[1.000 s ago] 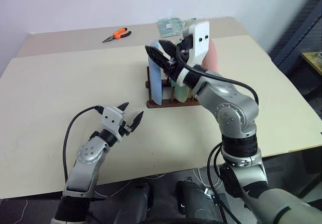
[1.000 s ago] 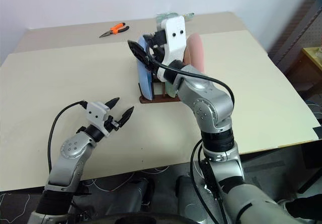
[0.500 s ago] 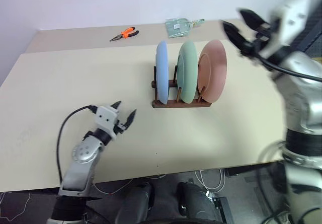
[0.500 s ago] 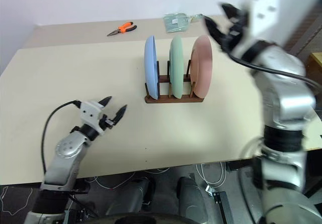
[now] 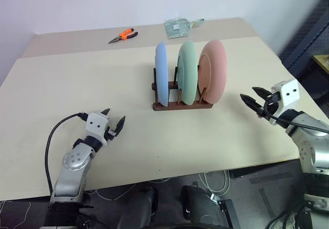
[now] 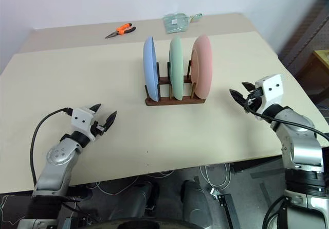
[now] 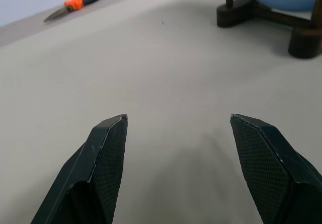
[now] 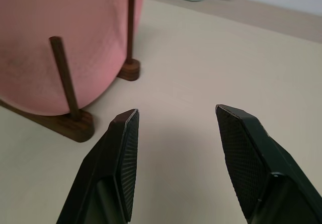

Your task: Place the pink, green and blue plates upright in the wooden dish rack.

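Nearest, at the left of the beige table (image 5: 61, 80), the left gripper (image 5: 114, 121) hovers low over the bare tabletop with its two black fingers (image 7: 108, 148) spread wide apart and nothing between them. At the right, close to the table's near right edge, the right gripper (image 5: 253, 98) points toward the rack, its fingers (image 8: 123, 148) likewise parted and empty.

Farther in, about the middle of the table, stands the wooden dish rack (image 5: 180, 105), a dark brown frame with thin upright pegs. All three plates stand on edge in it, side by side and roughly parallel: the blue plate (image 5: 161, 80) in the left slot, the green plate (image 5: 188, 77) in the middle, the pink plate (image 5: 215, 72) at the right end. In the right wrist view the pink plate (image 8: 60, 43) sits behind a peg, its lower rim down by the base bar. Both grippers are well apart from the rack.

At the far side of the table lie orange-handled pliers (image 5: 122, 35) to the left and a pale green transparent dustpan (image 5: 180, 27) behind the rack.
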### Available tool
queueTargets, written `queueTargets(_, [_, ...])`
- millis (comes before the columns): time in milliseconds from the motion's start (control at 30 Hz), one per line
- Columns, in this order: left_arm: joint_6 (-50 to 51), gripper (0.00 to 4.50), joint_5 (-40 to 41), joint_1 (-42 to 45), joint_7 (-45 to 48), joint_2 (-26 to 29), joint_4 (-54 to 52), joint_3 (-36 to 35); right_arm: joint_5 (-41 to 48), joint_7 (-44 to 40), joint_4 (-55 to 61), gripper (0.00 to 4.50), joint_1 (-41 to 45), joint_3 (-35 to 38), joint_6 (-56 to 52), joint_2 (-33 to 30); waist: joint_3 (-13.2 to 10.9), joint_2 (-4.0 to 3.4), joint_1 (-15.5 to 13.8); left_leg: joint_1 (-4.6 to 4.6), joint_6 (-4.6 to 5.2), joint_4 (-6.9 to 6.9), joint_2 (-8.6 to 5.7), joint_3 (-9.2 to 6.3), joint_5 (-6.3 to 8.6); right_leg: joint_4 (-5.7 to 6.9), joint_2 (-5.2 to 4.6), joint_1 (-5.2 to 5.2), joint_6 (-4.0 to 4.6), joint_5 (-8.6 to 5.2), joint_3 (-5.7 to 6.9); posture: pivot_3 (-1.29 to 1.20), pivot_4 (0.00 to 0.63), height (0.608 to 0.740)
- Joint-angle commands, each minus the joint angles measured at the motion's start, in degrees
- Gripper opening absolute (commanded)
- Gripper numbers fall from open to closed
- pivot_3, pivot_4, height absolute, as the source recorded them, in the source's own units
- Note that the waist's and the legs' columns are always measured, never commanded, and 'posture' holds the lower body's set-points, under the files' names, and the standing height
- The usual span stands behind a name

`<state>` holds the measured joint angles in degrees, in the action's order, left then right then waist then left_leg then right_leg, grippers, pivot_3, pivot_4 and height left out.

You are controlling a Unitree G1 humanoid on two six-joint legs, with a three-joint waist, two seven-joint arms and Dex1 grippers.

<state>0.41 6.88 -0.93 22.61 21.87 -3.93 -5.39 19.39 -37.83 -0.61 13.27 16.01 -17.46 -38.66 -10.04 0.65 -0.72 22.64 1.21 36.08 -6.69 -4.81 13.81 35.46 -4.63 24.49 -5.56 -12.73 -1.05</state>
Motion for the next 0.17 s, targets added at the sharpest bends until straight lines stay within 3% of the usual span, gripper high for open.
queueTargets(33, [0.56, 3.35, 0.05, -0.92, -0.22, 0.41, -3.71, -0.71, -1.41, -0.94, -1.12, 2.43, 0.59, -1.08, 3.36, 0.17, 0.00, 0.00, -0.07, 0.00, 0.00, 0.00, 0.00, 0.00, 0.00, -0.02, 0.00, -0.01, 0.00, 0.00, 0.00, 0.00, 0.150, 0.740])
queueTargets(167, [1.55, 3.35, -0.28, -1.48, -1.22, -0.03, -5.00, -0.70, -2.27, -1.25, -4.77, 2.43, 2.38, -2.46, 5.73, 0.64, 0.00, 0.00, -0.11, 0.01, 0.01, 0.03, 0.00, -0.01, 0.01, -0.05, -0.01, -0.04, 0.00, 0.00, 0.01, 0.00, 0.150, 0.740])
